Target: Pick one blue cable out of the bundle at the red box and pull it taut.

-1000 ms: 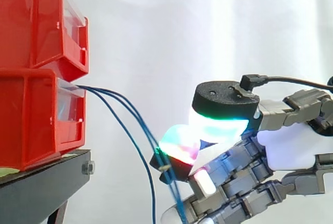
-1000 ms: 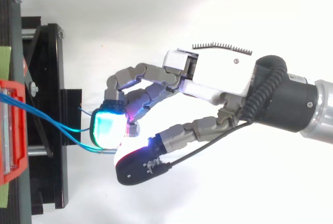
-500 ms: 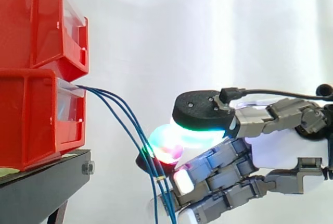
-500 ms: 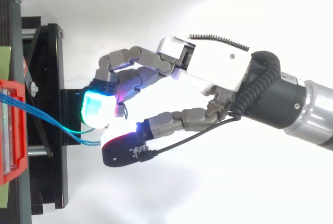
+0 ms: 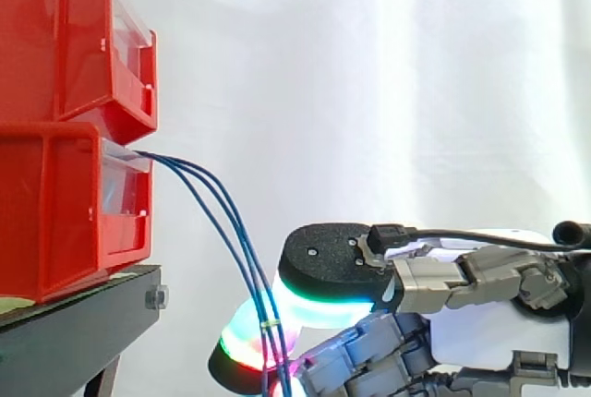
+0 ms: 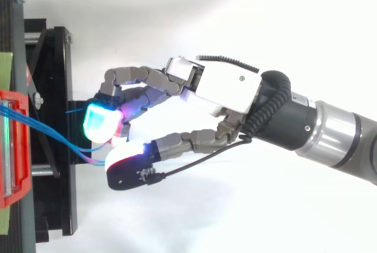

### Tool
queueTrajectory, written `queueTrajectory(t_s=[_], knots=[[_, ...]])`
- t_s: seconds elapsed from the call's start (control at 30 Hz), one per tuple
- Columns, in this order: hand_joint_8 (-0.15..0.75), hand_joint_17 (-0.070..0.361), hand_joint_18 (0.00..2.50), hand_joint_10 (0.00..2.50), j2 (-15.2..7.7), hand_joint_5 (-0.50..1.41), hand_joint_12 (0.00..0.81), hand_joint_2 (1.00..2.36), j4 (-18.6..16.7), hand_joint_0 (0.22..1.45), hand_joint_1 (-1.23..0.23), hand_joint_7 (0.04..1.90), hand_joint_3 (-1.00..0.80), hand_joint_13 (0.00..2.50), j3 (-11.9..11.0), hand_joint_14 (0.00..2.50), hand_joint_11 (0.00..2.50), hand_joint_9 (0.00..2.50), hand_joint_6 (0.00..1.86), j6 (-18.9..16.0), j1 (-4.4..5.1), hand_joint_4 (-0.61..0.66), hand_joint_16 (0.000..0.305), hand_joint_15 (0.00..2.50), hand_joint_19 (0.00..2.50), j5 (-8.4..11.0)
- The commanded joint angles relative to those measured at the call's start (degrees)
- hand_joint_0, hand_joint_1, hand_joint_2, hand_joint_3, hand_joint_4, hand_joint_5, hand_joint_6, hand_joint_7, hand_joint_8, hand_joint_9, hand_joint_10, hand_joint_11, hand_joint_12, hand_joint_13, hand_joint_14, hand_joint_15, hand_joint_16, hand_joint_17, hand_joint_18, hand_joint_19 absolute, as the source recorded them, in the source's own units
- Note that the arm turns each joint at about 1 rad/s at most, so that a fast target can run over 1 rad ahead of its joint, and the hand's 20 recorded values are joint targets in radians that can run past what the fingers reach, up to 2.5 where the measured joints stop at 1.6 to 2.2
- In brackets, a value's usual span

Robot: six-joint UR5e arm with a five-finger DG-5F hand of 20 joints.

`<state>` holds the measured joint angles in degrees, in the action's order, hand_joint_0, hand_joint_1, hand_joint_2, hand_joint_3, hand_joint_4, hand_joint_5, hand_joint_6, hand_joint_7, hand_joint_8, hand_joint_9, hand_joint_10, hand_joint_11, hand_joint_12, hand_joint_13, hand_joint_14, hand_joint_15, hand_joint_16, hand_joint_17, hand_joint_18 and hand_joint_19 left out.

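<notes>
Broadly, a white curtain [image 5: 369, 65] backs two stacked red plastic bins [image 5: 55, 203] on a black metal stand [image 5: 74, 323]. No writing on them can be read. The robot's grey-and-white hand [image 6: 221, 85] comes in low from the right and sits right at the bundle, probably so that it can single out one strand. Whether it has clamped on anything, I cannot tell. Three thin blue cables [image 5: 217, 217] leave the lower bin's front and sag down past the hand, so none is taut yet. A small yellowish band [image 5: 269, 324] holds them together there, which may hinder separating one.
</notes>
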<state>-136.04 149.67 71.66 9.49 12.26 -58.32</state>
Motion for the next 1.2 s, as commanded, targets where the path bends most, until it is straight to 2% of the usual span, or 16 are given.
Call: queueTrajectory(t_s=[0.0, 0.33, 0.57, 0.67, 0.87, 1.17], knots=[[0.371, 0.144, 0.63, 0.02, -0.5, -0.12, 0.458, 1.01, -2.4, 0.53, -0.79, 1.28, -0.41, 0.55, 0.0, 0.01, 0.80, 0.79, 0.50, 0.5, 0.31, 0.29, 0.064, 0.22, 0.33, 0.14], [0.373, 0.143, 0.63, 0.02, -0.8, -0.12, 0.457, 1.01, -3.0, 0.54, -0.80, 1.28, -0.43, 0.55, 0.1, 0.01, 0.79, 0.78, 0.50, 2.9, 0.92, 0.29, 0.064, 0.22, 0.33, 0.31], [0.370, 0.143, 0.63, 0.02, -0.8, -0.12, 0.456, 1.00, -4.4, 0.54, -0.81, 1.29, -0.45, 0.55, 0.8, 0.01, 0.80, 0.79, 0.50, 3.3, 1.98, 0.28, 0.064, 0.21, 0.33, 1.46], [0.370, 0.143, 0.63, 0.01, -0.8, -0.12, 0.457, 1.00, -4.5, 0.54, -0.82, 1.30, -0.47, 0.55, 0.8, 0.01, 0.81, 0.79, 0.50, 4.7, 2.51, 0.28, 0.063, 0.22, 0.33, 1.90], [0.371, 0.141, 0.64, 0.02, -0.8, -0.12, 0.454, 1.00, -4.5, 0.55, -0.85, 1.42, -0.46, 0.55, 0.8, 0.01, 0.83, 0.79, 0.50, 5.5, 3.12, 0.25, 0.063, 0.22, 0.32, 2.78], [0.372, 0.139, 0.65, 0.02, -0.8, -0.13, 0.449, 1.01, -4.6, 0.56, -0.84, 1.30, -0.44, 0.57, 0.8, 0.01, 0.86, 0.83, 0.58, 5.9, 3.65, 0.26, 0.062, 0.21, 0.34, 3.39]])
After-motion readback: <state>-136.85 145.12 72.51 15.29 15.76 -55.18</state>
